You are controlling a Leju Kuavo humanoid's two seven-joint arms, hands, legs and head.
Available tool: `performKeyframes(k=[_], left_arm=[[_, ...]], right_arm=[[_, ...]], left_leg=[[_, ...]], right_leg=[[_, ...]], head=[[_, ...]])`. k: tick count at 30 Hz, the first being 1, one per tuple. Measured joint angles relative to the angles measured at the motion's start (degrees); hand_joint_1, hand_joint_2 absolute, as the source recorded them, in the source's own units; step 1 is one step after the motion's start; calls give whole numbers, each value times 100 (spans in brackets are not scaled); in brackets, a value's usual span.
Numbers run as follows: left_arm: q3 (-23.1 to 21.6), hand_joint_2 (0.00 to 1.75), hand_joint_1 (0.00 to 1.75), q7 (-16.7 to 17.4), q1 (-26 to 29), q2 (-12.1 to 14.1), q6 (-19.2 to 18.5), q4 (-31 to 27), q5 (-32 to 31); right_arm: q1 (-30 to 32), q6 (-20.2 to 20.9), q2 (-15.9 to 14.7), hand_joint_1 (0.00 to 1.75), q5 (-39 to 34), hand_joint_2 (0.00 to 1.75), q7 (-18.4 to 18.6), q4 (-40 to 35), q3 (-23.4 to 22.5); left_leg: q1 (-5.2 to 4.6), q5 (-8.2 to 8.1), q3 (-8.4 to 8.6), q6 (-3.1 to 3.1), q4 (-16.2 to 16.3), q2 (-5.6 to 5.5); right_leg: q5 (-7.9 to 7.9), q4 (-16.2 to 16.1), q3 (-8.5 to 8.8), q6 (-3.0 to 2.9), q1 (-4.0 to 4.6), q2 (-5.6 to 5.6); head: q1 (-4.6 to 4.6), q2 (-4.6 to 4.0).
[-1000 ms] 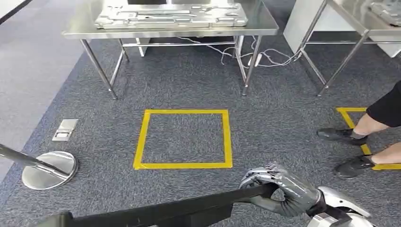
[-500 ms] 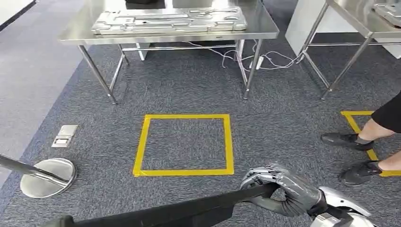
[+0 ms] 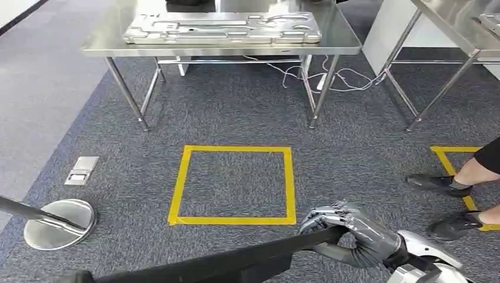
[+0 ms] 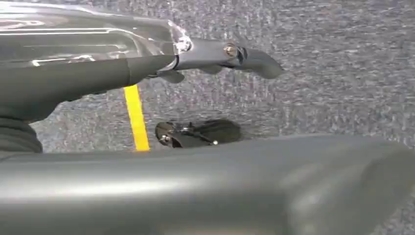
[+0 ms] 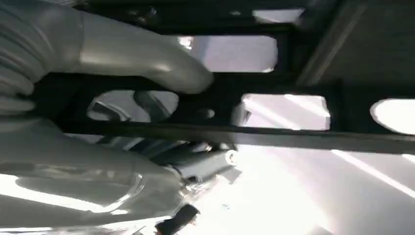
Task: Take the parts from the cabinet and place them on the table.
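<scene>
Head view: R hand point(image 3: 348, 234) grips the end of a long black part point(image 3: 206, 266) low over the carpet, near a yellow tape square point(image 3: 233, 184); steel table point(image 3: 106, 41) ahead carries a silver panel point(image 3: 221, 26). R wrist view adds detail: thumb point(image 5: 147, 61) clamped across the part's slotted frame. L wrist view: L hand point(image 4: 147, 63) by the grey part point(image 4: 205, 186), grip can't be told.

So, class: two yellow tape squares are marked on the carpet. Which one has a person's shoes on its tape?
The partly visible yellow square at the right edge: a person's black shoes rest on its tape. The full yellow square in front of the steel table has nobody on it.
</scene>
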Motion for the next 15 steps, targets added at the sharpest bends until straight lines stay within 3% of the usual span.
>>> performKeyframes(k=[3, 4, 5, 6, 8, 9, 10, 11, 13, 14, 15], left_arm=[[0, 175, 0, 0, -4, 0, -2, 2, 0], [0, 175, 0, 0, -15, 2, 0, 2, 0], [0, 175, 0, -2, -22, 2, 0, 2, 0], [0, 175, 0, -4, -26, 2, 0, 2, 0], [0, 175, 0, -2, -16, 2, 0, 2, 0], [0, 175, 0, 0, -6, 2, 0, 2, 0], [0, 175, 0, -2, 2, 2, -2, 2, 0], [0, 175, 0, -2, 4, 2, 0, 2, 0], [0, 175, 0, -2, 1, 2, -2, 2, 0], [0, 175, 0, -2, 4, 4, -2, 2, 0], [0, 175, 0, -2, 4, 4, -2, 4, 0]], right_arm=[[-6, -2, -2, 175, -7, 175, -2, 2, -4], [-9, -2, 0, 175, -7, 175, -2, 0, -4], [-15, -2, 0, 175, -7, 175, -2, 0, -7], [-21, -2, 0, 175, -9, 175, -4, -2, -4], [-18, 0, 7, 175, -9, 175, -4, 0, 2], [-18, 0, 7, 175, -9, 175, -4, 0, 4], [-17, 0, 11, 175, -9, 175, -4, 2, 4], [-17, 0, 13, 175, -9, 175, -4, 2, 4], [-20, 0, 13, 175, -9, 175, -4, 2, 4], [-22, 0, 13, 175, -11, 175, -4, 2, 4], [-34, 0, 13, 175, -11, 175, -7, 2, 4]], left_leg=[[19, -7, 10, -58, -51, 18], [22, -54, 20, -83, -39, 16], [21, -134, -27, -131, 93, 20], [46, -288, -184, -175, 396, 20], [103, -604, -670, -244, 1259, 21], [124, -639, -879, -266, 1566, 22], [140, -547, -964, -280, 1613, 24], [148, -309, -920, -284, 1407, 24], [153, 287, -614, -263, 573, 26], [149, 420, -485, -239, 263, 25], [103, 389, -491, -212, 240, 27]], right_leg=[[-51, -12, -15, -96, 20, 15], [-39, -62, 19, -126, -40, 5], [-53, -74, 44, -147, -45, -8], [-69, -74, 57, -172, -52, -25], [-102, -74, 85, -200, -52, -45], [-125, -73, 100, -195, -55, -45], [-146, -73, 129, -184, -59, -43], [-178, -73, 172, -167, -66, -39], [-246, -73, 287, -119, -81, -36], [-279, -82, 318, -89, -88, -39], [-292, -69, 309, -60, -57, -33]], head=[[-2, 0], [0, 0], [-2, 0], [-2, 0], [-2, 0], [0, 0], [-2, 0], [-2, 0], [-2, 0], [0, 0], [-7, 0]])
